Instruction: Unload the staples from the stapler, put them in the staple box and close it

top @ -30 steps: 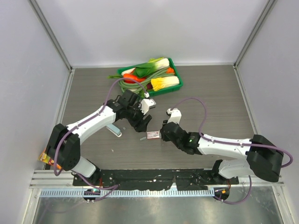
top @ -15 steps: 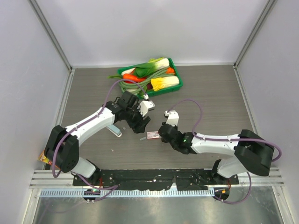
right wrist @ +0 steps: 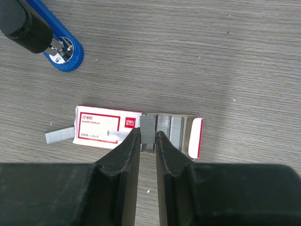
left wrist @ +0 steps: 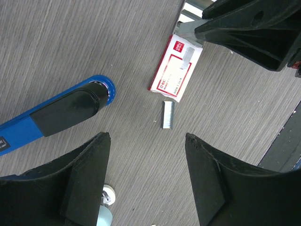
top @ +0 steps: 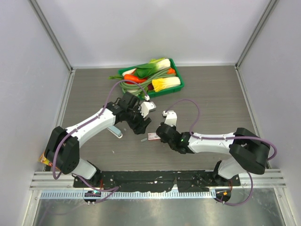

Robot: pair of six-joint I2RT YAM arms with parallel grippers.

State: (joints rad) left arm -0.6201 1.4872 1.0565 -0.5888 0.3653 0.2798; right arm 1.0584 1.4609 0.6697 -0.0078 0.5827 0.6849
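Observation:
The dark blue stapler [left wrist: 61, 113] with its black top lies on the table left of my left gripper [left wrist: 146, 137], which is open, empty and hovering above the table. Its tip also shows in the right wrist view [right wrist: 56, 47]. A loose silvery strip of staples [left wrist: 168, 114] lies beside the red-and-white carton [left wrist: 176, 70]; it also shows in the right wrist view [right wrist: 59, 135]. My right gripper [right wrist: 148, 132] is shut on a grey staple strip [right wrist: 147, 123] at the carton's open end [right wrist: 188, 134]. In the top view the right gripper [top: 157, 134] touches the carton [top: 153, 136] and the left gripper [top: 140, 121] is just behind.
A green tray [top: 178, 70] of toy vegetables stands at the back, close behind the left arm. A pale blue-and-white oblong object [top: 114, 131] lies under the left forearm. Walls close in the table on both sides.
My right gripper has slid a little left, up to the carton's open end. The left arm has barely moved.

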